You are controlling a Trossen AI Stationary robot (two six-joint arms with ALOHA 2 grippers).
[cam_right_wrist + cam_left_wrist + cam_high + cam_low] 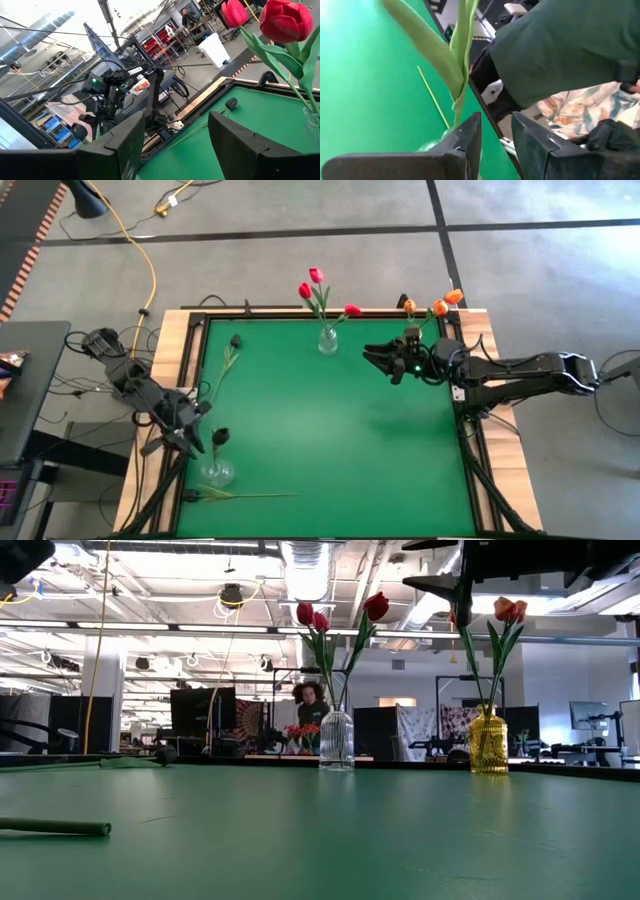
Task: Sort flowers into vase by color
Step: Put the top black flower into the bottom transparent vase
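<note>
At the table's near left, a clear vase (217, 472) holds a dark tulip (220, 437). My left gripper (190, 438) stands open right beside it. In its wrist view the green stem and leaves (456, 75) rise just beyond the fingertips, and nothing lies between the fingers (496, 145). A clear vase (327, 340) with red tulips (315, 285) stands at the far middle. A yellow vase (488, 740) with orange tulips (440, 305) is at the far right. My right gripper (385, 360) hangs open above the table next to the yellow vase.
One dark tulip (228, 360) lies flat along the left side. Another flower (240, 496) lies flat by the near edge. A person in a dark green top (560, 50) is beyond the table's near edge. The green middle of the table (330, 440) is bare.
</note>
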